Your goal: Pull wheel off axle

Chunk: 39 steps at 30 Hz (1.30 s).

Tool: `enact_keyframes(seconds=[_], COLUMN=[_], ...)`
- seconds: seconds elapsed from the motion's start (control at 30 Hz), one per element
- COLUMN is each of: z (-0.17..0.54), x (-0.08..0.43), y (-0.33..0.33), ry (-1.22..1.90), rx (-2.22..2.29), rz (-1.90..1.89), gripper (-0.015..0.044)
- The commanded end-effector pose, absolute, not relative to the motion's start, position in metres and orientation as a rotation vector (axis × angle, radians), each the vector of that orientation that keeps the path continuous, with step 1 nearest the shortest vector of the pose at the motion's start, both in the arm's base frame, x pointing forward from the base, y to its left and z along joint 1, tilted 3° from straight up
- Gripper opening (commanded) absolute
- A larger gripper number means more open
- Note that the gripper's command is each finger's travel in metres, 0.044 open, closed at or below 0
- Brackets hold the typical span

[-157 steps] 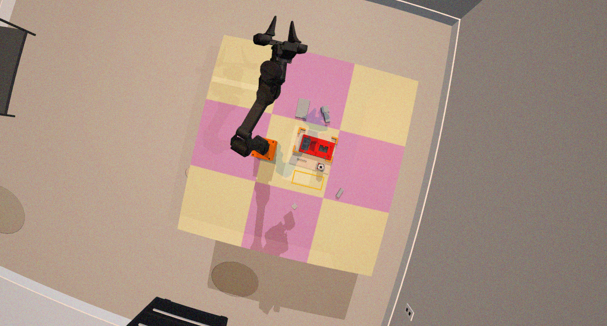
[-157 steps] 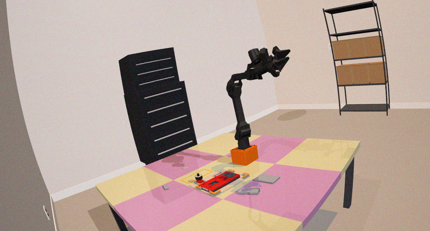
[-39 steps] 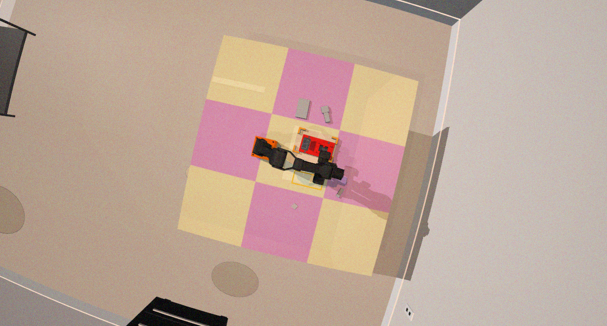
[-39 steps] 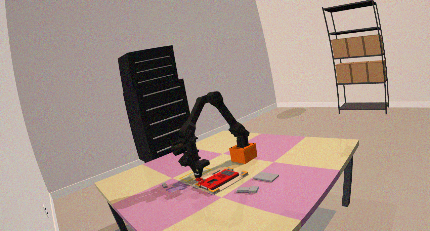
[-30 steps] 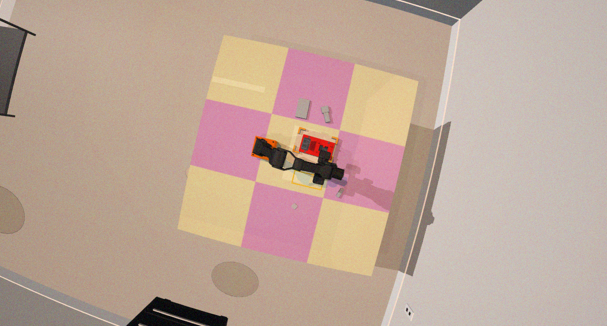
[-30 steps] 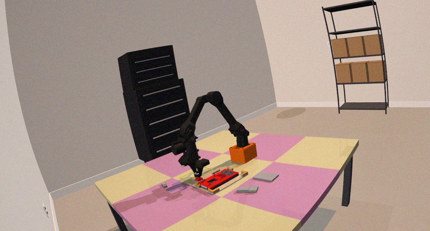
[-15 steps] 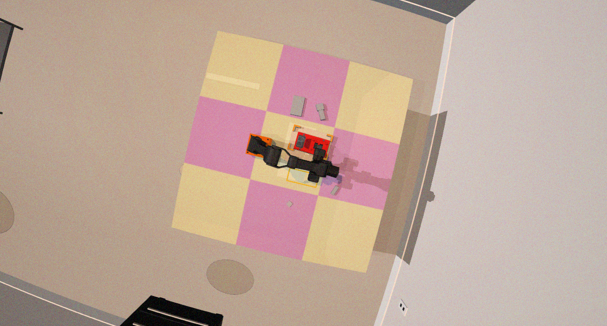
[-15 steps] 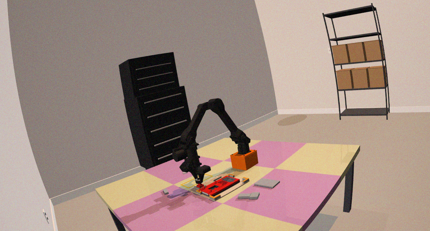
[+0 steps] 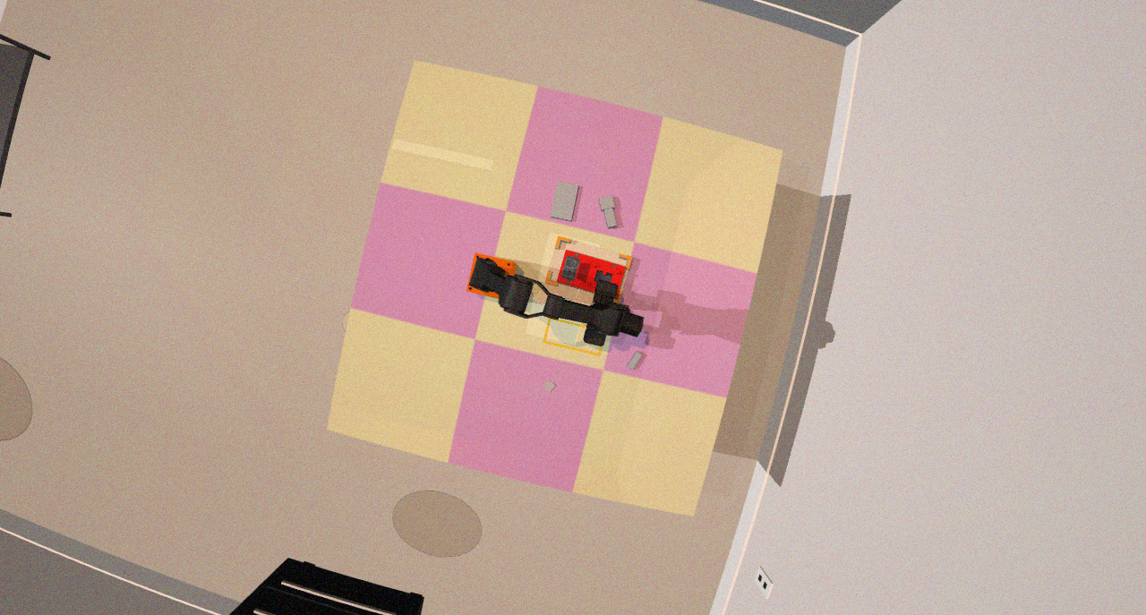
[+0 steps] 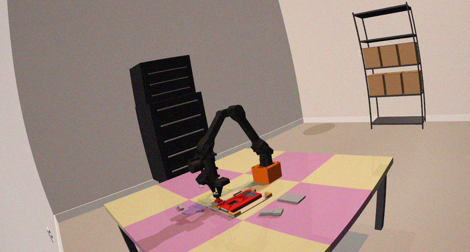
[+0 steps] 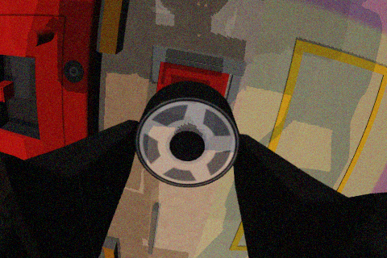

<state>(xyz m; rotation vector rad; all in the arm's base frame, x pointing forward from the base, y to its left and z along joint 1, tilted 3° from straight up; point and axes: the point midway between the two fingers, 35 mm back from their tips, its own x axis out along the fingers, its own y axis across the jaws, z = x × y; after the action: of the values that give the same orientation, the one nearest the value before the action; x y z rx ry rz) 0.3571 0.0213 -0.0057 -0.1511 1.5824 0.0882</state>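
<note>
My gripper (image 10: 216,192) (image 11: 187,138) is shut on the wheel (image 10: 216,195) (image 11: 188,174), a dark tyre with a pale spoked rim, gripped from both sides. The wheel is raised above the red axle base (image 10: 218,201) (image 11: 193,74), with its face toward the wrist camera. Its hub shows as a round black centre, with no axle sticking out of it; whether the axle still reaches into it from below is hidden. The marked area is a yellow outline (image 9: 572,347) (image 11: 285,97), right of the wheel in the wrist view and partly covered by the arm from above.
A red board (image 9: 612,265) (image 11: 76,109) lies close on the left in the wrist view, with an orange corner bracket (image 11: 114,20) beside it. Grey blocks (image 9: 565,200) (image 9: 608,210) (image 9: 635,361) lie around the work area. A small pale piece (image 9: 549,386) lies beyond the outline.
</note>
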Motion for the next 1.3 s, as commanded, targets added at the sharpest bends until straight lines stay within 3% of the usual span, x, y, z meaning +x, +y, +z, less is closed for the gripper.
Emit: enact_keyframes(seconds=[0.0,1.27], z=[0.0,0.012], x=[0.359,0.359], y=[0.022,0.022], ry=[1.573,1.569], rx=[-0.151,-0.152], rz=[0.087,0.087], gripper=[0.0,0.0])
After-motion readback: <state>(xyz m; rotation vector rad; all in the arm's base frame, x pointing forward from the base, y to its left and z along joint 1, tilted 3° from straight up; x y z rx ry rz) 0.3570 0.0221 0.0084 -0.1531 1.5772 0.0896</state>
